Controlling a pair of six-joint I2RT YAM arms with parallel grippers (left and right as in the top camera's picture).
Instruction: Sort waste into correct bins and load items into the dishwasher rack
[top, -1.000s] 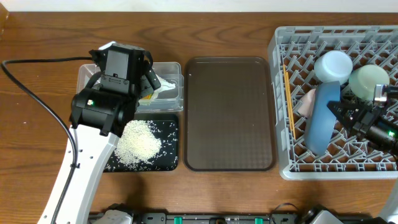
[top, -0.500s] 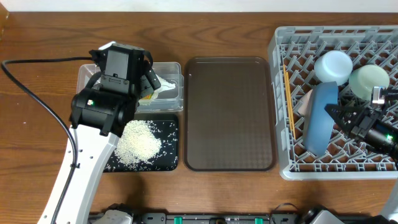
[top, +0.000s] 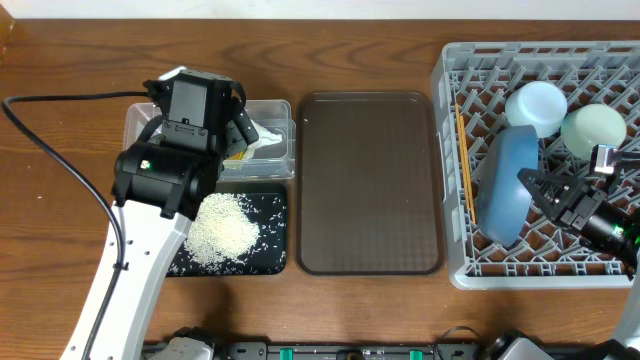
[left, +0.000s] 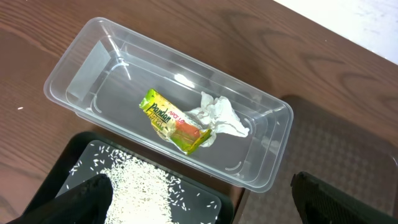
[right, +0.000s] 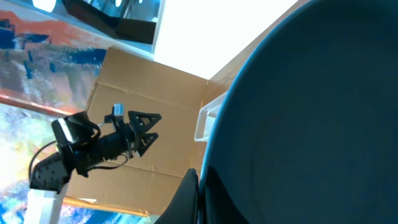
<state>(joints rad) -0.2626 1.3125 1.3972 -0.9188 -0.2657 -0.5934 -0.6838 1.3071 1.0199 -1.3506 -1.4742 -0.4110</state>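
hand left: wide open over tub | hand right: closed on blue bowl's rim

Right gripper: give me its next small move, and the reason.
Probably keep the right gripper closed and slowly settle the dark blue bowl in the rack. Its jaws are shut on the rim of the bowl, which already stands on edge in the dishwasher rack; going slowly shows whether it settles.

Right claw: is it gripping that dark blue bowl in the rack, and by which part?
The bowl is held by its rim. The right claw is shut on the rim, a tip on each side of the wall of the dark blue bowl, which stands on edge in the rack.
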